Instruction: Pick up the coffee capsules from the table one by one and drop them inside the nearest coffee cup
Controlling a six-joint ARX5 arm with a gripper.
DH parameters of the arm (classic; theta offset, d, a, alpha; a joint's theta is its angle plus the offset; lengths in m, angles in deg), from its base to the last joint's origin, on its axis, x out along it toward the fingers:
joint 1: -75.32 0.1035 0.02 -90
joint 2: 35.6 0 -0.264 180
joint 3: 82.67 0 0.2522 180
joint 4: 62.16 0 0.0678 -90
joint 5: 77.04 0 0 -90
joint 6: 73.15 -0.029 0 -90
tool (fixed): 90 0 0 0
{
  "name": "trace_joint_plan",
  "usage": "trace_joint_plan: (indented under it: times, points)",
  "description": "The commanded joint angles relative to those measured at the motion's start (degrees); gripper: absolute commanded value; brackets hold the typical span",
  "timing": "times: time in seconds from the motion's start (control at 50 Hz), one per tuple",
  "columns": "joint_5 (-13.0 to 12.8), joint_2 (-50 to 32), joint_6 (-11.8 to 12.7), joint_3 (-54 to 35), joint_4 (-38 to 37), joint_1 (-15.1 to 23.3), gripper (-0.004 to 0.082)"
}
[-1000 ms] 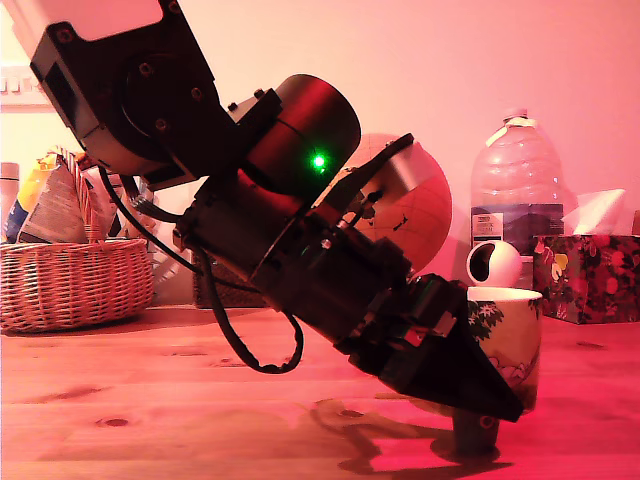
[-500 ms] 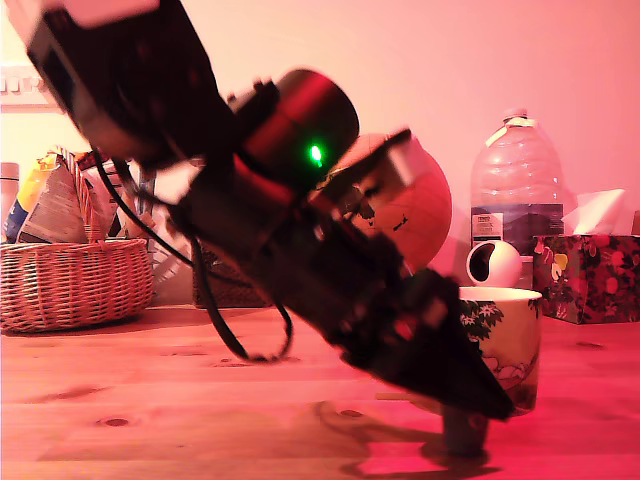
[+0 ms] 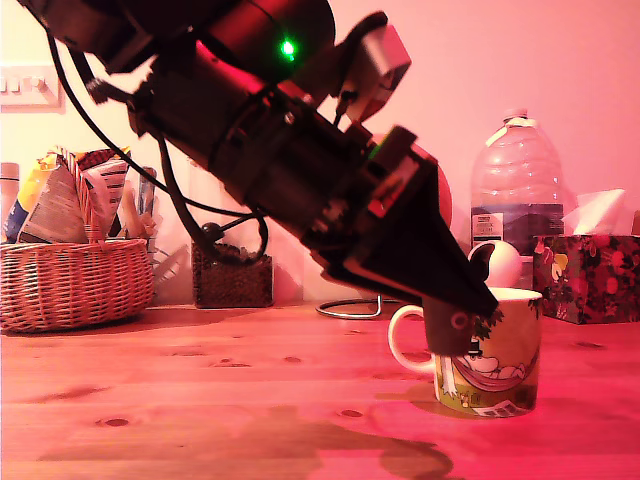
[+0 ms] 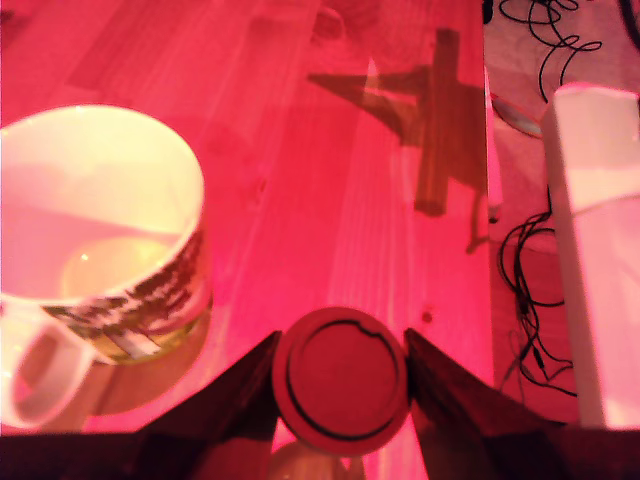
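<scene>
Your gripper (image 4: 341, 385) has its fingers (image 4: 235, 390) clamped on a capsule (image 4: 341, 386), lifted clear of the tabletop (image 4: 330, 150) at about rim height beside the cup (image 3: 497, 360), not yet over its mouth. Carry it sideways until centred over the opening, then release; avoid clipping the rim.
</scene>
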Motion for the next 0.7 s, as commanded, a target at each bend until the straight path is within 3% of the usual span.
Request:
trace_joint_plan:
  times: [0.0, 0.2, 0.44, 0.68]
  points:
    - [-0.3, -1.4, -0.4, 0.1, -0.5, 0.5, 0.0197]
    - [-0.5, -1.8, 0.1, 0.2, -2.3, 1.2, 0.0197]
    - [-5.1, -1.9, 0.8, 3.6, -2.4, 1.6, 0.0197]
    - [-6.5, -1.4, 0.5, 8.7, 3.2, 1.6, 0.0197]
